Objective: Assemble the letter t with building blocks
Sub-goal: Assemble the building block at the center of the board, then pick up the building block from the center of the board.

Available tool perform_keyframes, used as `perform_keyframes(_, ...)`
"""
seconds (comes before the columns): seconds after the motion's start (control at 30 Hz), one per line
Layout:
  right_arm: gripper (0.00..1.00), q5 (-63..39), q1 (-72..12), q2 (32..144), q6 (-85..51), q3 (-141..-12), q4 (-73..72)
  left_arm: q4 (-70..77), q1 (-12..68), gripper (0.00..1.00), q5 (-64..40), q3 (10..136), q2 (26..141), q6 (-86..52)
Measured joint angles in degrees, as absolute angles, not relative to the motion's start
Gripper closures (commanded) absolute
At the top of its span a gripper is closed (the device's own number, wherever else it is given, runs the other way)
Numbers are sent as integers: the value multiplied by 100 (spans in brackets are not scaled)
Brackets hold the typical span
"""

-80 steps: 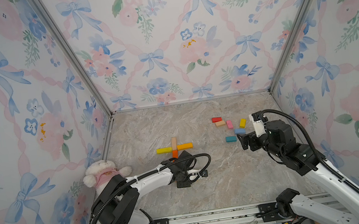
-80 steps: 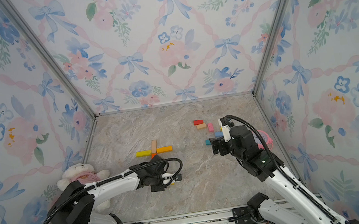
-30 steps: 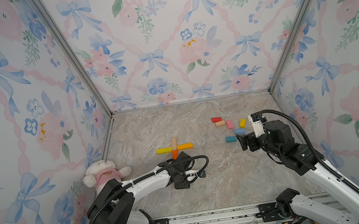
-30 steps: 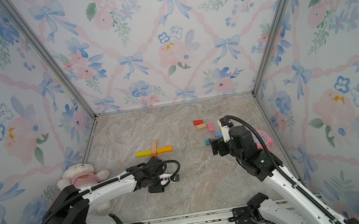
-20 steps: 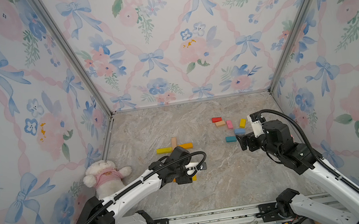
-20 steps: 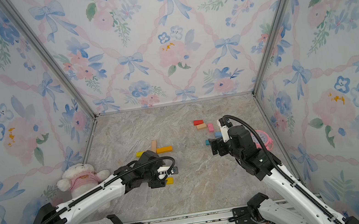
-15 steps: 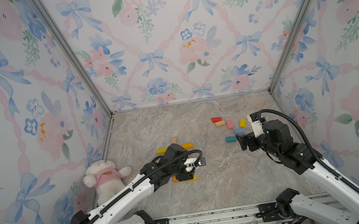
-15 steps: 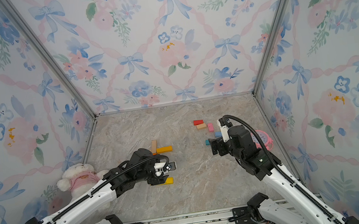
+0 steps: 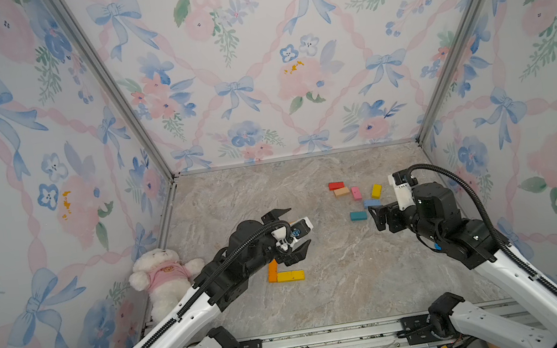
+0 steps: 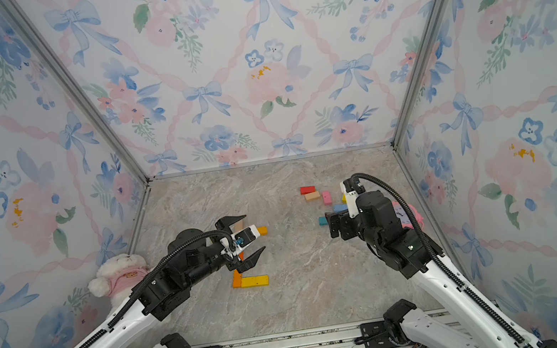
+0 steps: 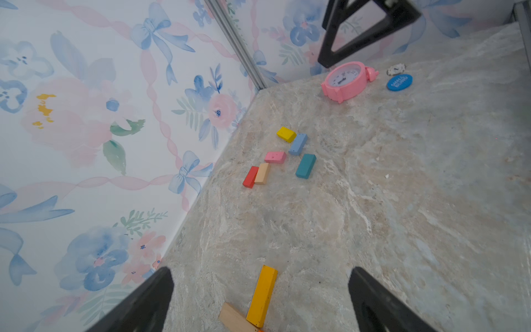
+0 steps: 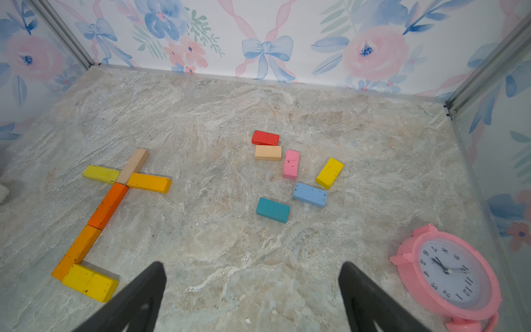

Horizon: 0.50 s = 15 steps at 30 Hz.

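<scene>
Over the left of the table, your left gripper hangs wide open and empty above the building blocks laid as a t; how high, you probably can't judge. Drop or swing it and a finger could scatter them. Your right gripper, also spread and empty, faces the loose bricks. No containers show.

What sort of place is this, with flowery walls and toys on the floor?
Probably a small robot test booth dressed up as a nursery: wallpapered panels in metal framing, two robot arms on a rail, and toys such as a teddy bear and pink alarm clock.
</scene>
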<state>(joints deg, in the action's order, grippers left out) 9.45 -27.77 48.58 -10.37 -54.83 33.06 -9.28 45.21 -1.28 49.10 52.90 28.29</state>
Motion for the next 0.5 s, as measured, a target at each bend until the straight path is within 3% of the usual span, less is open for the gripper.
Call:
perform_keyframes(0.23, 4, 974, -2777, 4866, -1321, -6036, 3975, -711, 3955, 2, 349, 5634, 5575, 1221)
perform_keyframes(0.5, 4, 991, -2777, 5054, -1693, -6189, 4344, -694, 3636, 2, 388, 5544, 5638, 12)
